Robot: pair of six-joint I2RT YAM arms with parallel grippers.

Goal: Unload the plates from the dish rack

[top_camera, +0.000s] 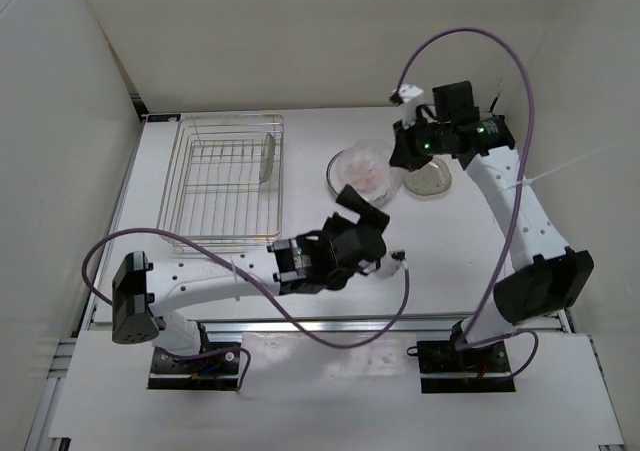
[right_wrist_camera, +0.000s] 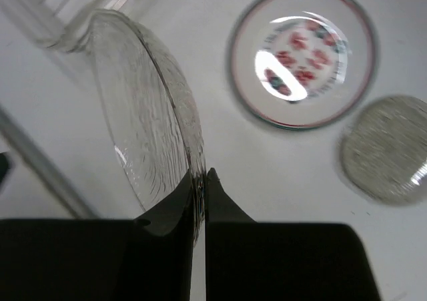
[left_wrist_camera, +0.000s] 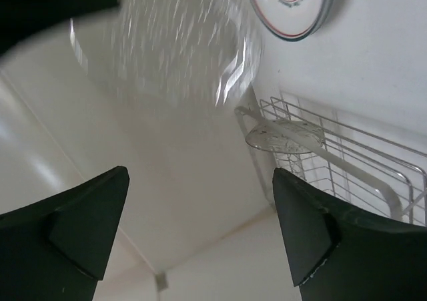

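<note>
The dish rack [top_camera: 225,176] is a silver wire basket at the back left; it also shows in the left wrist view [left_wrist_camera: 360,164]. One plate [top_camera: 267,158] stands upright in it [left_wrist_camera: 283,135]. My right gripper [right_wrist_camera: 200,181] is shut on the rim of a clear glass plate [right_wrist_camera: 147,114] and holds it tilted above the table, right of the rack [top_camera: 362,169]. A white plate with a green rim and red marks [right_wrist_camera: 303,54] and a greyish speckled plate [right_wrist_camera: 385,149] lie flat on the table. My left gripper [left_wrist_camera: 200,227] is open and empty, near the glass plate [left_wrist_camera: 167,47].
The white table [top_camera: 450,251] has enclosure walls at the back and both sides. The left arm [top_camera: 230,271] stretches across the front of the rack. The right arm [top_camera: 520,211] and its purple cable [top_camera: 500,61] stand along the right side.
</note>
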